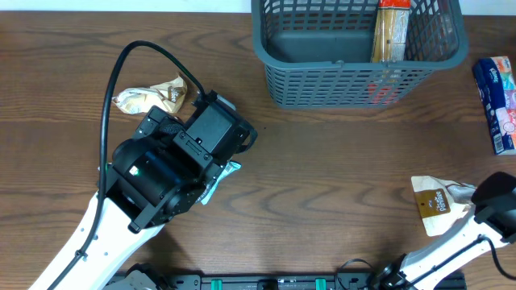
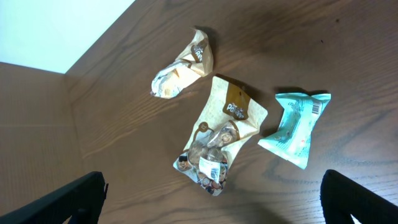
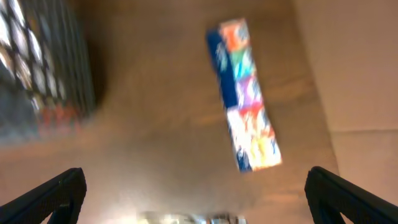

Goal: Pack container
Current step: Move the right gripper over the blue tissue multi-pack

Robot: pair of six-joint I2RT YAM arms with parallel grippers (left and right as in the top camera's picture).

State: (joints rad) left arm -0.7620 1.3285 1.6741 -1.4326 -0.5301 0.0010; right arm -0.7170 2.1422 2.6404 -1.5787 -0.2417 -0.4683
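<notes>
The grey-blue mesh container (image 1: 347,76) stands at the table's back, right of centre, with a tall yellow-orange packet (image 1: 391,31) inside; its blurred wall shows in the right wrist view (image 3: 43,68). My left gripper (image 2: 211,205) is open and empty above a tan nut packet (image 2: 221,134), a teal packet (image 2: 295,124) and a crumpled cream packet (image 2: 180,68). The cream packet (image 1: 153,97) and a teal corner (image 1: 222,179) show from overhead beside the left arm. My right gripper (image 3: 196,199) is open and empty near a blue multicoloured packet (image 3: 244,93).
The blue multicoloured packet (image 1: 498,101) lies at the far right edge. A tan packet (image 1: 439,203) lies at the front right beside the right arm (image 1: 492,211). A black cable (image 1: 121,64) loops over the left arm.
</notes>
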